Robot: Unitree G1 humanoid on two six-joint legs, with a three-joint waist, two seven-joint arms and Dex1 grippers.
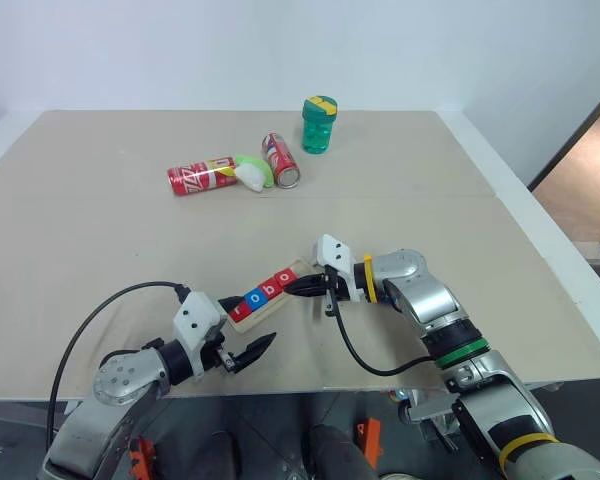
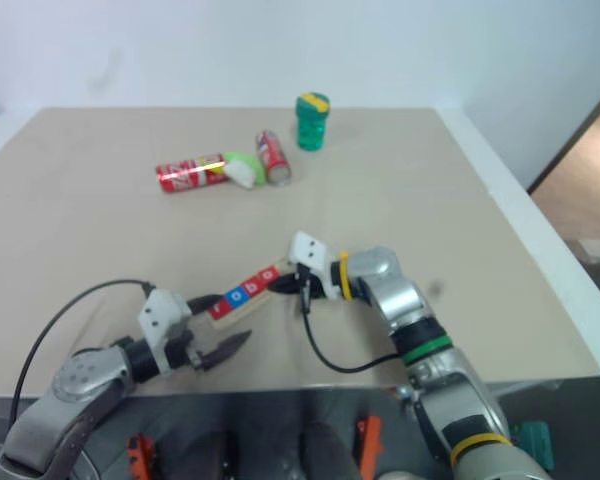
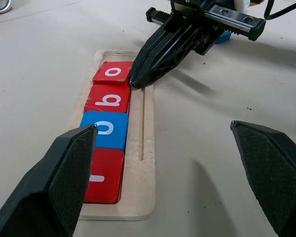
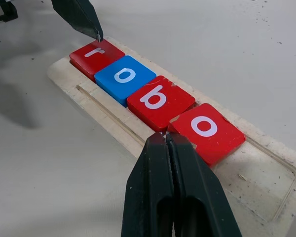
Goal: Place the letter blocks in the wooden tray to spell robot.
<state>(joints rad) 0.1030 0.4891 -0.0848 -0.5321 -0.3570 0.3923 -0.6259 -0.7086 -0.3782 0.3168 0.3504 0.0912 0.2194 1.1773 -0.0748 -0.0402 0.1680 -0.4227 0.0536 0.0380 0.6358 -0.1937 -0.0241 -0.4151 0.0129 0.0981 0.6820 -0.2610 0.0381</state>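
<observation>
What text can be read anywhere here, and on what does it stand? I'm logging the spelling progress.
"r" on the red block at the tray's end.
"o" on the blue block next to it.
"b" on the red block after that.
"o" on the tilted red block, by the right hand's shut tips.
The print on the two red cans and on the green cup is too small to read.
</observation>
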